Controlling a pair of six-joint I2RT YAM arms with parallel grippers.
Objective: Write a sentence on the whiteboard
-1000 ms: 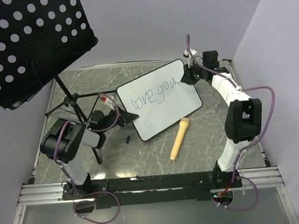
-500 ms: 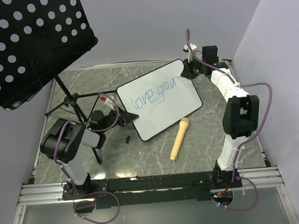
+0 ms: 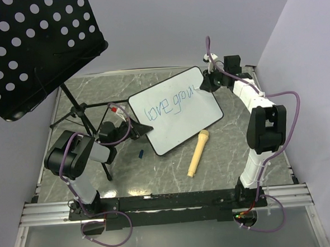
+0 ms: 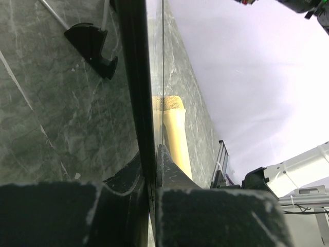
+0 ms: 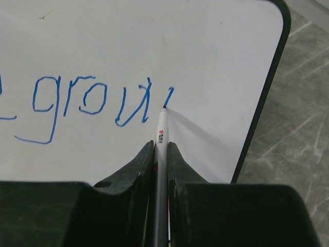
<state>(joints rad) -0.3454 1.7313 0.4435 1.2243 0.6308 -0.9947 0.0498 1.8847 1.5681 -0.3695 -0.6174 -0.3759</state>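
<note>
Clamping pen point(image 5: 162, 126) in right hand point(image 5: 160, 146), pressing tip on whiteboard point(image 5: 221, 41) just ahead of hand, at end of sentence point(image 5: 87, 105), "love grow" so far. Pinching whiteboard edge in left hand point(image 4: 150, 154), shut tight.

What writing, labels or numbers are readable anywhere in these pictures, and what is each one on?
"love": blue handwriting on the whiteboard.
"grow", its last letter unfinished: same board, ending at the tip of the marker.
Small red print on the marker barrel: too small to read.
No other text can be made out in any view.
</note>
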